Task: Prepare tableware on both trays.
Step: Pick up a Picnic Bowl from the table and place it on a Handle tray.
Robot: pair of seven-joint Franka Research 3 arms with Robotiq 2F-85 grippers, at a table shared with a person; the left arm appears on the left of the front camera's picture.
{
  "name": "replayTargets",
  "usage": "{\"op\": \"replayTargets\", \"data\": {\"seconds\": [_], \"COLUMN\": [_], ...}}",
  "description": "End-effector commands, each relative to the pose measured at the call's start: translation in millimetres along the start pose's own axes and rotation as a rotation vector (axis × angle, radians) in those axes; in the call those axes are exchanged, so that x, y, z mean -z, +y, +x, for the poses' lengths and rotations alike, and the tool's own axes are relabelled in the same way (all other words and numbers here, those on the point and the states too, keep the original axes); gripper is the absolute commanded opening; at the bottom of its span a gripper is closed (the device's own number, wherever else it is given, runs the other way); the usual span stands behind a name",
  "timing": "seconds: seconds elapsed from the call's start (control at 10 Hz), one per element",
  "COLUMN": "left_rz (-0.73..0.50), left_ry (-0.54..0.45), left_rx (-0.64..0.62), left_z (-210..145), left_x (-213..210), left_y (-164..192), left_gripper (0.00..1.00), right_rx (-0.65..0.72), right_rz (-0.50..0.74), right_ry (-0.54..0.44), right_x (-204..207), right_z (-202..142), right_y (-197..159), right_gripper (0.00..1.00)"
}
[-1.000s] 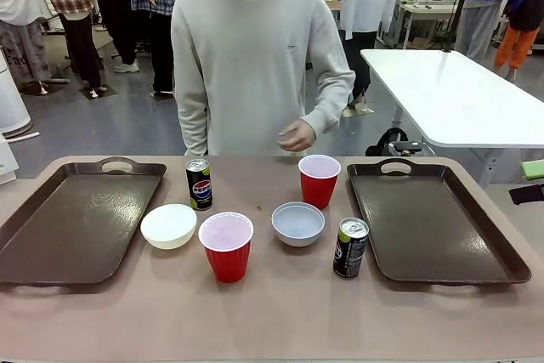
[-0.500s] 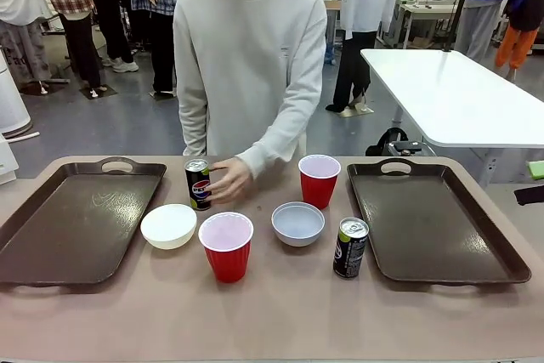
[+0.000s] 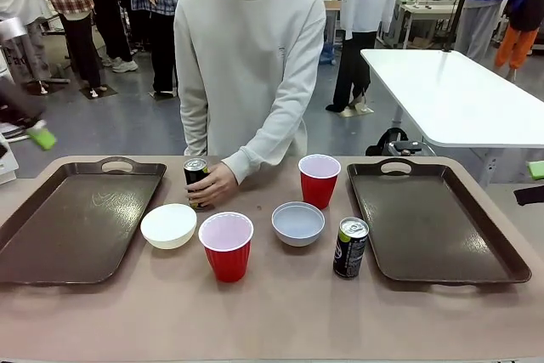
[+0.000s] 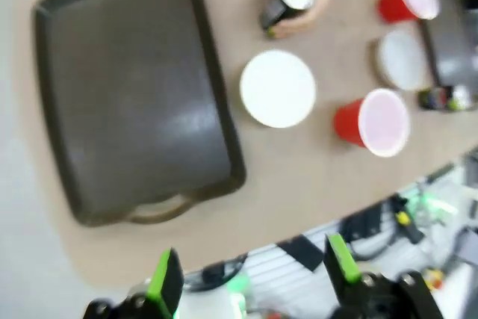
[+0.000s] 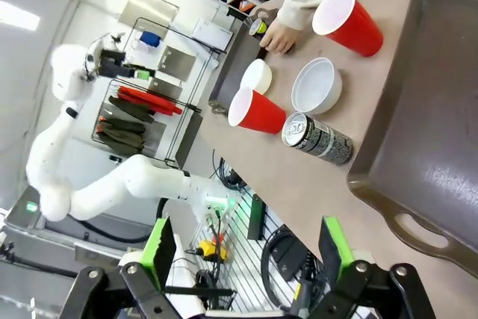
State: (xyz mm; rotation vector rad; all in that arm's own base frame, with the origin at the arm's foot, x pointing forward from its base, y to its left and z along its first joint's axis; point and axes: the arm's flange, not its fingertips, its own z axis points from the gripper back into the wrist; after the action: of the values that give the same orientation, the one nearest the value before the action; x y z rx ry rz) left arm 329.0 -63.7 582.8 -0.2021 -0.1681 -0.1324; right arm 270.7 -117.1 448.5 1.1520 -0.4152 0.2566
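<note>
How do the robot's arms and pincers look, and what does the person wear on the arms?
The left pincer and the right pincer are black, and each has two fingers with bright green pads. The left arm, seen from the right wrist, is white, with smooth, rounded segments. The person's long sleeves are plain pale grey, part of a sweatshirt of the same colour.

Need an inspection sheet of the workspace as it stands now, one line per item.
surface: brown table, shared with a person.
job's things: left tray and right tray, nothing on either; near red cup, far red cup, cream bowl, grey bowl and right can stand between them; person's hand grips left can.
clutter: nothing seen.
end effectors: left end effector and right end effector open, holding nothing.
cables: black cables below the table's near edge.
surroundings: white table at the right, people standing behind.
</note>
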Motion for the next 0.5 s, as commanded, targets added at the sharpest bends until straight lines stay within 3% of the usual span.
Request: {"op": "replayTargets", "data": {"seconds": [0.0,0.2,0.4], "left_rz": [0.231,0.316,0.284], "left_ry": [0.15,0.173,0.151], "left_rx": [-0.047,-0.043,-0.021], "left_z": [50.5,74.2,70.9], "left_x": [8.9,52.2,96.2], "left_y": [-33.7,-70.7,-77.7], "left_gripper": [1.0,1.0,1.0], "right_rx": [-0.004,-0.004,-0.004], "right_rz": [0.008,0.008,0.008], "right_ry": [0.016,0.016,0.016], "right_x": [0.6,0.6,0.6], "right_z": [-2.7,-2.7,-2.7], "right_y": [-2.1,-2.1,-2.1], "right_gripper": [1.0,1.0,1.0]}}
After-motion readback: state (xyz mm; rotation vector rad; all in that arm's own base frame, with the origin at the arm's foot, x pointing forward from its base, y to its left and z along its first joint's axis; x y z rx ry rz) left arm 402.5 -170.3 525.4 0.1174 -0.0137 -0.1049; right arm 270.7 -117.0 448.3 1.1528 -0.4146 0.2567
